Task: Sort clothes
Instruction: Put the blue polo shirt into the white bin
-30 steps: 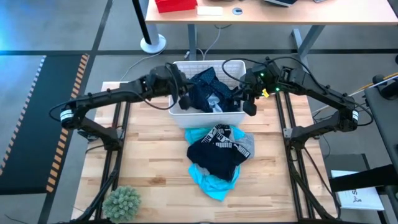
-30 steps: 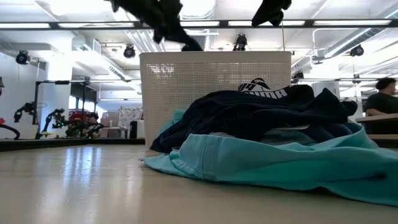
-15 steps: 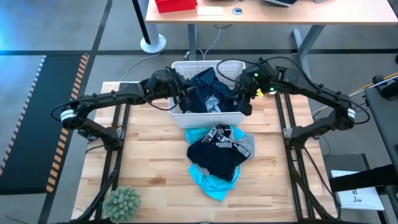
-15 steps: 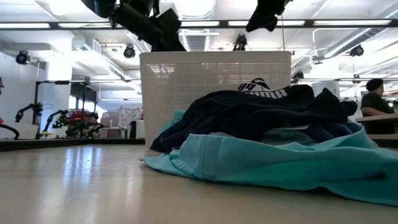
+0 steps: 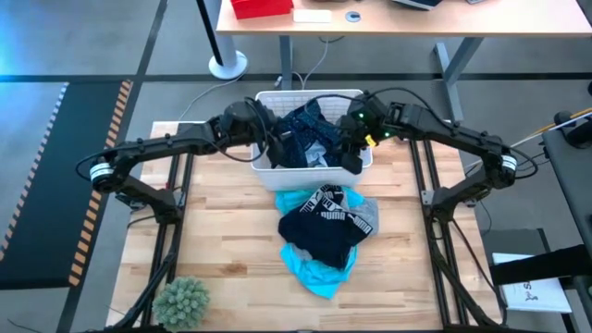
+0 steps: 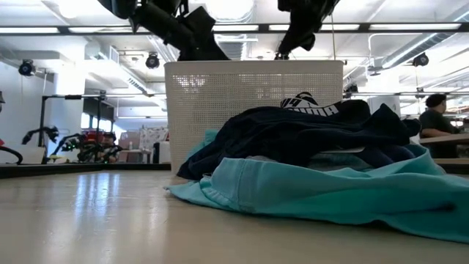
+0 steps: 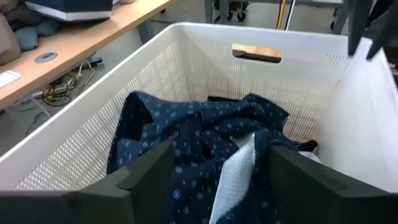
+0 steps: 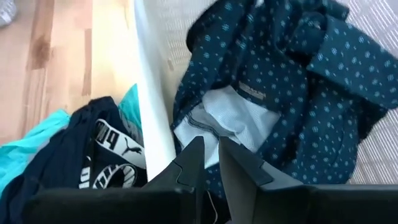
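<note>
A navy patterned garment (image 5: pixel 305 129) lies bunched in the white slotted basket (image 5: pixel 277 95), with a white cloth (image 7: pixel 239 168) showing from under it. My left gripper (image 7: pixel 217 168) is open, above the basket's left part (image 5: pixel 277 151), its fingers on either side of the navy garment below without touching it. My right gripper (image 8: pixel 210 149) is shut and empty above the basket's right near part (image 5: pixel 350 159). In front of the basket a pile lies on the table: a black garment with a white lettered waistband (image 5: pixel 333 208), a grey one (image 5: pixel 368 217) and a turquoise one (image 5: pixel 310 264).
A fuzzy green ball (image 5: pixel 182 301) sits at the table's near left corner. The pile (image 6: pixel 308 125) lies against the basket's near wall (image 6: pixel 249 95). Bare wood shows to the left and right of the pile. A person (image 6: pixel 432 117) sits in the room behind.
My right gripper has gone toward the table's left, from over the basket's right rim to over the clothes inside it. My left gripper has settled a little over the basket's left part. The clothes have kept still.
</note>
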`<state>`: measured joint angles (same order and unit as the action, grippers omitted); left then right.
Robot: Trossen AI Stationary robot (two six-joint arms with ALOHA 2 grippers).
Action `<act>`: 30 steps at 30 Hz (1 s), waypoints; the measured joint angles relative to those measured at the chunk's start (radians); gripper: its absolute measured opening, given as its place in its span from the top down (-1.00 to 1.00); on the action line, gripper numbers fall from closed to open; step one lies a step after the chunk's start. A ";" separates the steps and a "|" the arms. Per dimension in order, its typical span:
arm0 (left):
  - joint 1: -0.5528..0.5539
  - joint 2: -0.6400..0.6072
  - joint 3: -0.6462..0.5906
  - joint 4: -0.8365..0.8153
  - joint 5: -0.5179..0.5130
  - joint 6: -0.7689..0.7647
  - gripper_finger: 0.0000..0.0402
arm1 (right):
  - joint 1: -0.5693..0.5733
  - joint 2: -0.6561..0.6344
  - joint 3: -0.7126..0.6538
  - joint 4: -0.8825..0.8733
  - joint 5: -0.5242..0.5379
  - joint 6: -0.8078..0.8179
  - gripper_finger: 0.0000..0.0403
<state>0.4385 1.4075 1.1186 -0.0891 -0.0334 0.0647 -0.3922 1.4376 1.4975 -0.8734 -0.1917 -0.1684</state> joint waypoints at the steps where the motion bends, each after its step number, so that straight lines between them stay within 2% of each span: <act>1: 0.000 0.000 0.008 -0.002 0.000 0.000 -0.25 | 0.005 0.000 0.000 0.011 0.000 0.000 0.84; 6: 0.000 -0.002 0.080 -0.072 0.000 0.006 -0.34 | 0.028 -0.001 0.000 0.074 0.000 0.000 0.86; 12: -0.001 -0.002 0.232 -0.345 0.000 0.044 -0.27 | 0.044 0.019 0.000 0.162 0.000 0.013 0.87; 15: -0.007 -0.003 0.299 -0.502 -0.005 0.055 -0.09 | 0.056 0.051 0.000 0.196 0.000 0.015 0.91; 17: -0.021 -0.003 0.333 -0.596 -0.007 0.054 0.10 | 0.066 0.076 0.000 0.227 0.000 0.019 0.95; 20: -0.061 -0.004 0.346 -0.673 -0.009 0.054 0.48 | 0.091 0.132 0.000 0.266 0.001 0.021 0.99; 23: -0.107 -0.015 0.311 -0.672 -0.044 0.055 0.89 | 0.123 0.191 0.000 0.311 0.022 0.029 0.99; 28: -0.140 -0.073 0.171 -0.609 -0.261 0.042 0.94 | 0.157 0.248 0.000 0.365 0.169 0.020 1.00; 30: -0.139 -0.124 0.079 -0.522 -0.260 0.023 0.98 | 0.150 0.249 0.000 0.374 0.184 0.038 1.00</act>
<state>0.2996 1.2831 1.1975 -0.6109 -0.2932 0.0872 -0.2420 1.6865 1.4971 -0.4994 -0.0077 -0.1299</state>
